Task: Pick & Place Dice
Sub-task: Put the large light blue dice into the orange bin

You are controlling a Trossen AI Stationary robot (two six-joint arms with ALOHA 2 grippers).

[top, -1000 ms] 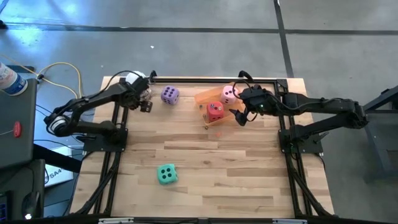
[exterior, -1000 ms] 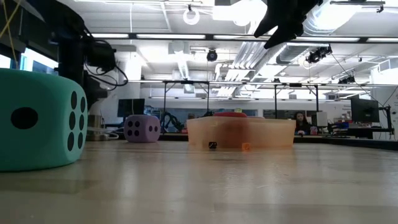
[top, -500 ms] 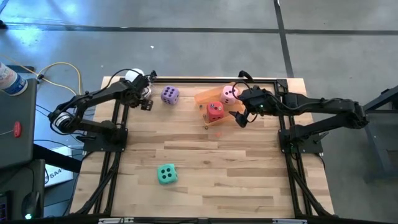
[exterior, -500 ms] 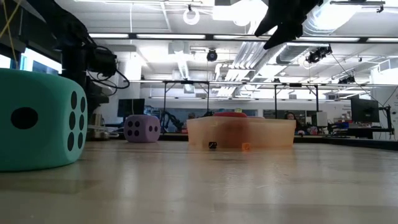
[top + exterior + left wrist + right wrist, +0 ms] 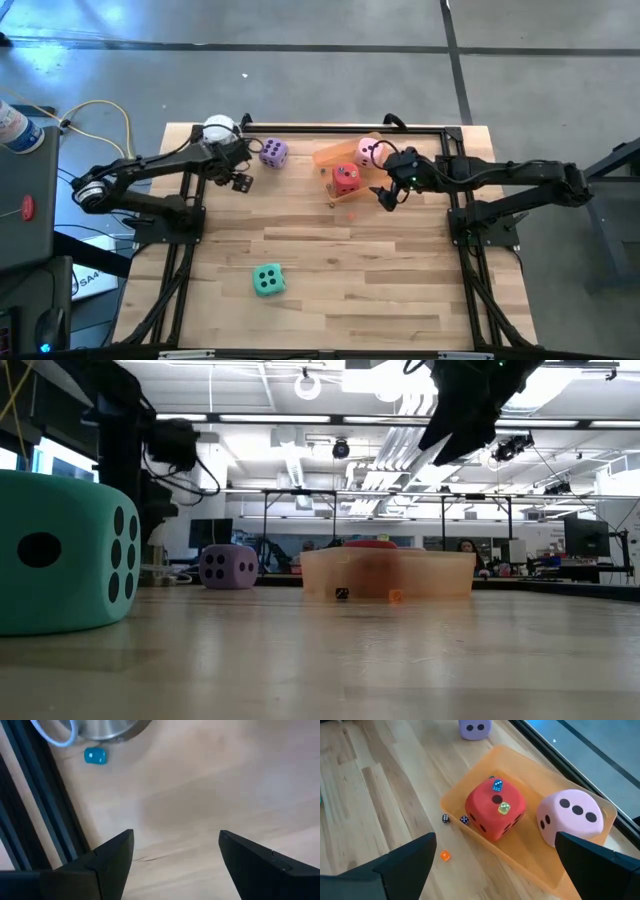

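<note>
a: so how far along is the dice job?

b: about halfway, i'd judge. the red die [image 5: 494, 816] and the pink die [image 5: 571, 821] both sit in the translucent orange tray [image 5: 532, 870] near the far edge of the table [image 5: 330, 270], right of its middle. the red one lies near the tray's front wall, the pink one beside it, farther in.

a: and the other two?

b: the purple die [image 5: 272, 152] rests on the wood close to the far edge, left of the tray and well apart from it. the green-teal die [image 5: 267, 281] lies alone toward the near edge, left of centre, far from everything.

a: what are the arms doing?

b: the right gripper [image 5: 390, 190] hangs just right of the tray, above the table, fingers spread wide and holding nothing; its wrist view looks slantwise down at the two dice in the tray. the left gripper [image 5: 238, 180] hovers over bare wood between the purple die and a white-topped clear cup [image 5: 219, 130] at the far left corner, also released and empty.

a: anything else about?

b: some tiny dice: a blue one and a yellow one on top of the red die, and a few, including an orange one [image 5: 445, 855], on the wood just outside the tray's front wall.

a: so what's left?

b: green-teal looks like the likely next pick for the left arm, then purple.
</note>
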